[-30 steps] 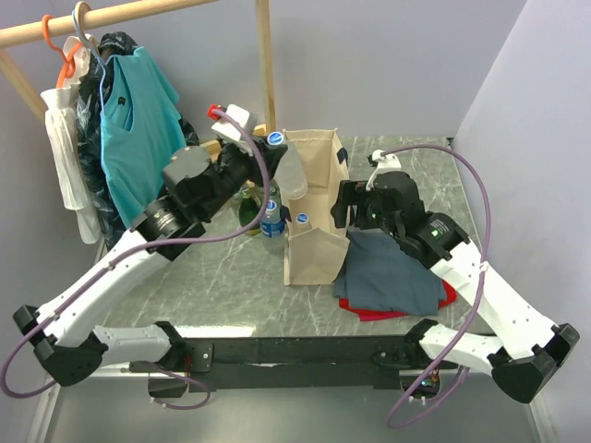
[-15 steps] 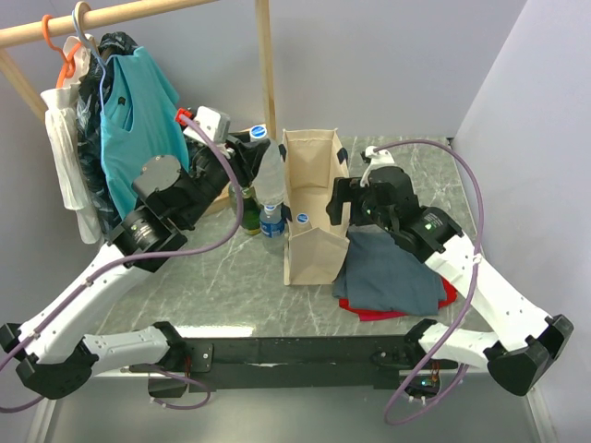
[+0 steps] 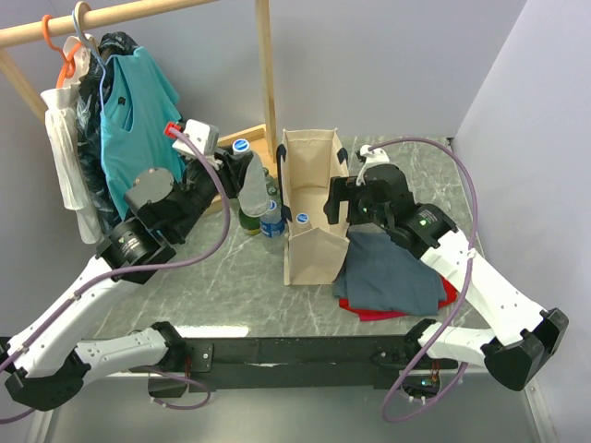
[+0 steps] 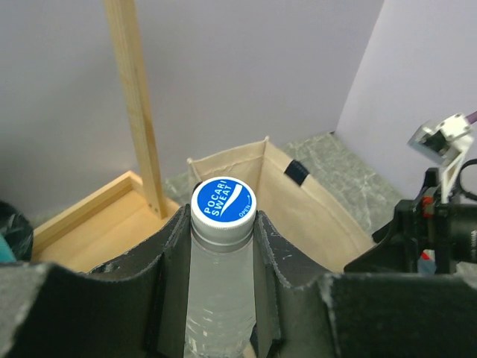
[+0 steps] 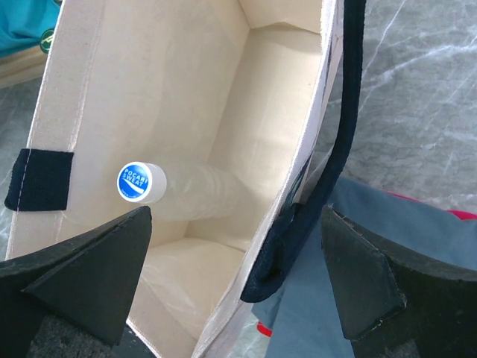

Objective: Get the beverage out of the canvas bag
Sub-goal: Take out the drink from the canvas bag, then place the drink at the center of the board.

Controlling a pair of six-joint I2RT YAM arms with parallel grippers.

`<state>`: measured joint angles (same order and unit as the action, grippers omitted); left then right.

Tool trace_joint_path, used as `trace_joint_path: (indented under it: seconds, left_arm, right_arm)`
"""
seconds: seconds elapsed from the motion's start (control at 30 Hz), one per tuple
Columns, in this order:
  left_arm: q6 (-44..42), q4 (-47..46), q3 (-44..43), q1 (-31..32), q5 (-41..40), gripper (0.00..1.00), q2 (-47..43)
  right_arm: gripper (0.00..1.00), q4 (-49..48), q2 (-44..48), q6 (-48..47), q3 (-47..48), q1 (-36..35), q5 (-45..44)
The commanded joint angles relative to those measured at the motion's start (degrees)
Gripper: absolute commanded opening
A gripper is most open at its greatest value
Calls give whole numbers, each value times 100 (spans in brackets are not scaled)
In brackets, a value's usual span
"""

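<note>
The beige canvas bag (image 3: 312, 242) stands upright mid-table, its mouth open. My left gripper (image 3: 246, 177) is shut on a clear beverage bottle (image 3: 250, 185) with a blue cap, held in the air left of the bag. In the left wrist view the fingers (image 4: 168, 261) clamp the bottle's neck (image 4: 222, 261), with the bag (image 4: 320, 209) behind. My right gripper (image 3: 338, 199) is open and straddles the bag's right wall and navy handle (image 5: 339, 156). A second blue-capped bottle (image 5: 179, 190) leans inside the bag (image 5: 223, 89); its cap also shows in the top view (image 3: 302, 219).
A blue-capped bottle (image 3: 270, 222) and a green bottle (image 3: 247, 218) stand on the table left of the bag. A grey-blue cloth (image 3: 392, 272) lies over something red right of the bag. A wooden clothes rack (image 3: 266, 65) with hung garments (image 3: 134, 120) stands at the back left.
My left arm has carried the bottle left, away from the bag's mouth. My right gripper has stayed at the bag's right wall.
</note>
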<state>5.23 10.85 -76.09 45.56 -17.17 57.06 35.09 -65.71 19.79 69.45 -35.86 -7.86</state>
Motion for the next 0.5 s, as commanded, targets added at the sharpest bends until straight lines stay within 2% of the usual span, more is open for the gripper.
trace_joint_path:
  seconds: [0.0, 0.47]
  left_arm:
    - [74, -795, 7, -12, -348, 1, -353]
    - [232, -584, 560, -12, -797, 1, -599]
  right_arm:
    - [100, -222, 50, -81, 227, -18, -14]
    - [100, -248, 190, -37, 25, -9, -198]
